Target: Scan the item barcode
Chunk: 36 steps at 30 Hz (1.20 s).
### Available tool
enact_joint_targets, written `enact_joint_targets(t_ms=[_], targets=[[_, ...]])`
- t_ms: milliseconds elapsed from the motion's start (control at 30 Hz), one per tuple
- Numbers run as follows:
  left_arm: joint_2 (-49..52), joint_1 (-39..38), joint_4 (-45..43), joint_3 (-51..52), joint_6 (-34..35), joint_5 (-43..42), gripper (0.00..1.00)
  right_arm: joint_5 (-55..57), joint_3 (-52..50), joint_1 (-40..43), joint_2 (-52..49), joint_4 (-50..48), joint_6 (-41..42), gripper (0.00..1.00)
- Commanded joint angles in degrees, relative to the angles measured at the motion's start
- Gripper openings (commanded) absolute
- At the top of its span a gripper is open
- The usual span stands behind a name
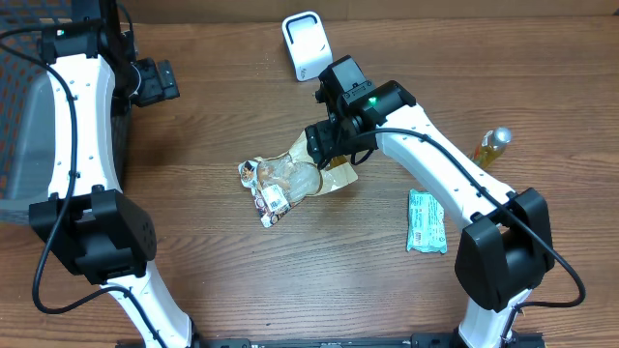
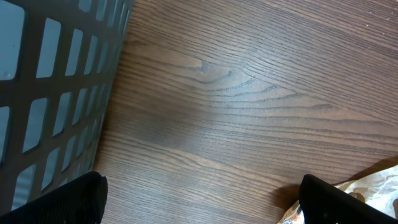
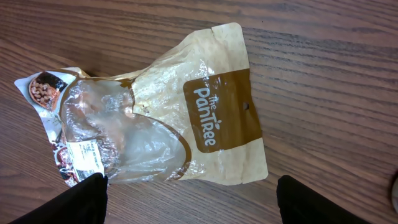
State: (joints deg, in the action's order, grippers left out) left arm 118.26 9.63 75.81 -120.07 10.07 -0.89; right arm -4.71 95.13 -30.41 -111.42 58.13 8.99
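Snack bag (image 1: 290, 179) lies flat in the middle of the table (image 1: 319, 290), and the right gripper (image 1: 327, 145) hangs just above its brown header, jaws spread wide and holding nothing, so I'd call this the pick-up step, grasp not yet made. Next it needs to drop, pinch that header, then turn the bag's white label toward the scanner (image 1: 306, 45) at the far edge. Left gripper (image 1: 155, 82) sits wide open and empty beside the basket (image 1: 21, 145).

From my remote console I count one PanTree snack bag (image 1: 290, 179), one white barcode scanner (image 1: 306, 43), one green packet (image 1: 426, 221), one small bottle of yellow liquid (image 1: 491, 145) and one grey slatted basket (image 1: 19, 145).
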Motion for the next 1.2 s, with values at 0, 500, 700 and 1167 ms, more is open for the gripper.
enact_joint_targets(t_ms=[0, 500, 700, 1167], targets=[[0.0, -0.3, 0.0, -1.1, -1.1, -0.2, 1.00, -0.5, -0.2, 0.3, 0.3, -0.4, -0.1, 0.84], [0.0, -0.3, 0.0, -1.1, -1.1, -0.2, 1.00, -13.2, -0.2, 9.4, 0.3, 1.3, -1.7, 0.94], [0.0, -0.3, -0.1, -1.1, -1.1, -0.2, 1.00, -14.7, -0.4, 12.3, 0.3, 3.1, -4.1, 0.94], [0.2, -1.4, 4.9, -0.9, 3.9, -26.3, 0.21, -14.7, -0.8, 12.3, 0.2, 2.2, -6.7, 0.95]])
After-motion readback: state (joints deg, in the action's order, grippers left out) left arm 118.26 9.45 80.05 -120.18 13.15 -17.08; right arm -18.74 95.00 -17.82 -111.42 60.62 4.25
